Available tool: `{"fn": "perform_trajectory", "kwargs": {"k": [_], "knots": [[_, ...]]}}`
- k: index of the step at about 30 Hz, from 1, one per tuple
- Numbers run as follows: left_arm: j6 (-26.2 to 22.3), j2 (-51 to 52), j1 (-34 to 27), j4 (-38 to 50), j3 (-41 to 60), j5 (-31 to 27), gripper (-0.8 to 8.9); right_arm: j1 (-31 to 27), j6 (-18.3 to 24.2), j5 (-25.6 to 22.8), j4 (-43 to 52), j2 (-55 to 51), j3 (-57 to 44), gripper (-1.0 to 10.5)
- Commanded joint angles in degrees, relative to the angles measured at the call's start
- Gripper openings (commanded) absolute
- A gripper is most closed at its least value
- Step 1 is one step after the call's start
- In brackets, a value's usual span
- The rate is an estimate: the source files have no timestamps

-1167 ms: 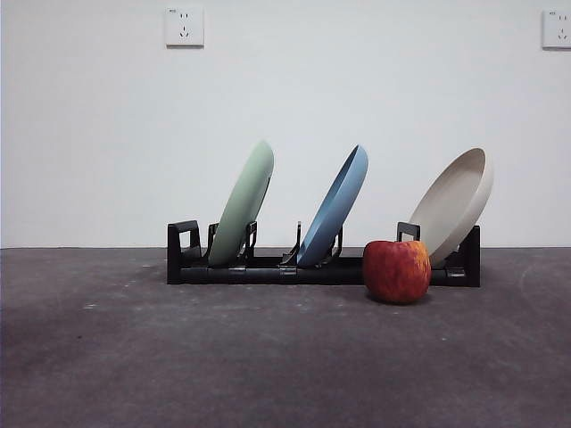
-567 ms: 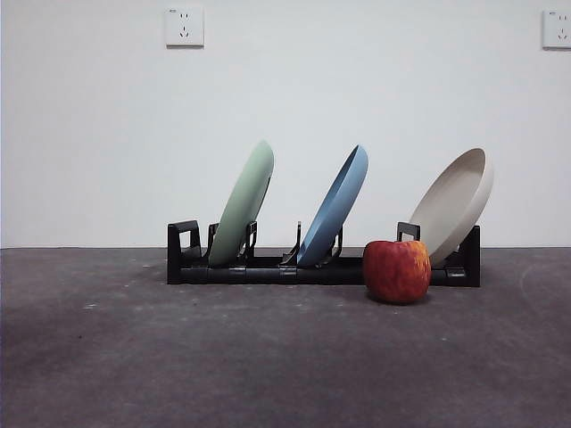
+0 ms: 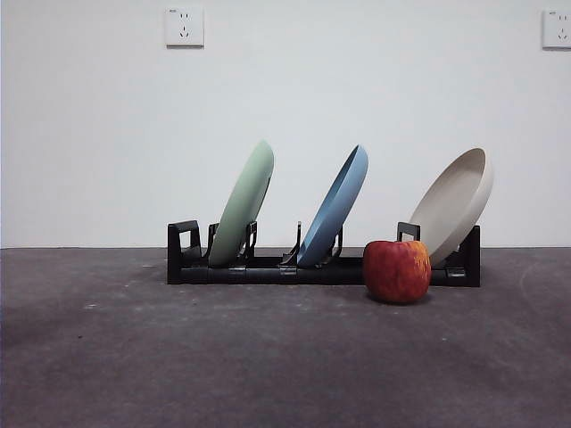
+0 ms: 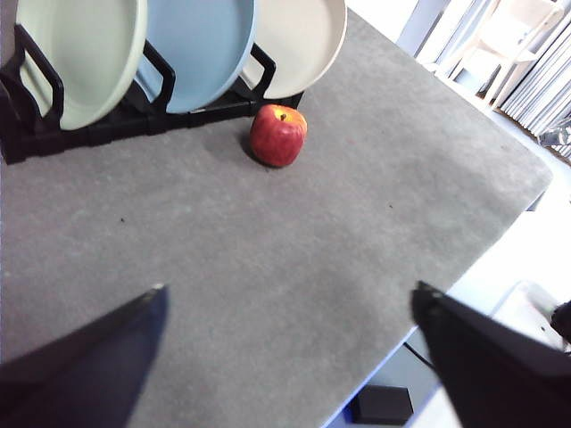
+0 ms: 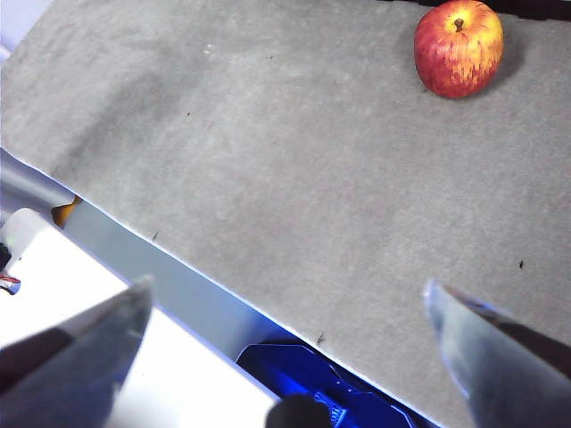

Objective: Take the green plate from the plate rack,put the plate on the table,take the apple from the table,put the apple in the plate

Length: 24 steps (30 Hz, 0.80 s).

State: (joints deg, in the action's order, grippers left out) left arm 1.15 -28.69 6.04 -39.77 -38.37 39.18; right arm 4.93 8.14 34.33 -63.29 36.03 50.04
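Observation:
The green plate (image 3: 244, 204) leans in the leftmost slot of the black plate rack (image 3: 268, 269); it also shows in the left wrist view as the green plate (image 4: 80, 53) in the plate rack (image 4: 53, 134). The red apple (image 3: 397, 270) stands on the table (image 3: 268, 357) just in front of the rack's right part, seen as the apple (image 4: 277, 135) and the apple (image 5: 459, 47). My left gripper (image 4: 290, 308) is open, well back from the rack over bare table. My right gripper (image 5: 285, 299) is open near the table's edge, far from the apple.
A blue plate (image 3: 335, 205) leans in the rack's middle and a beige plate (image 3: 457, 203) at its right end, behind the apple. The table's edge (image 5: 178, 259) runs close under the right gripper. Two wall sockets sit high on the white wall.

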Motion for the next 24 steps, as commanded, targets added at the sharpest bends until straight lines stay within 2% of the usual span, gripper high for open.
{"fn": "perform_trajectory", "kwargs": {"k": [1,10,19,24], "knots": [[0.7,-1.5,0.0,2.6,-0.3,-0.1,5.43,0.2,-0.2,-0.1,0.4,0.0,0.2,6.6],[5.1,-12.5,2.1,18.8,-0.9,-0.4,5.42,0.2,-0.2,-0.1,0.4,0.0,0.2,6.6],[4.3,-32.8,8.4,27.3,-11.4,-9.1,5.40,0.2,-0.4,-0.1,0.4,0.0,0.2,6.6],[1.6,-44.5,11.4,29.0,-21.2,-14.6,5.39,0.2,-0.4,-0.2,0.4,0.0,0.2,6.6]]}}
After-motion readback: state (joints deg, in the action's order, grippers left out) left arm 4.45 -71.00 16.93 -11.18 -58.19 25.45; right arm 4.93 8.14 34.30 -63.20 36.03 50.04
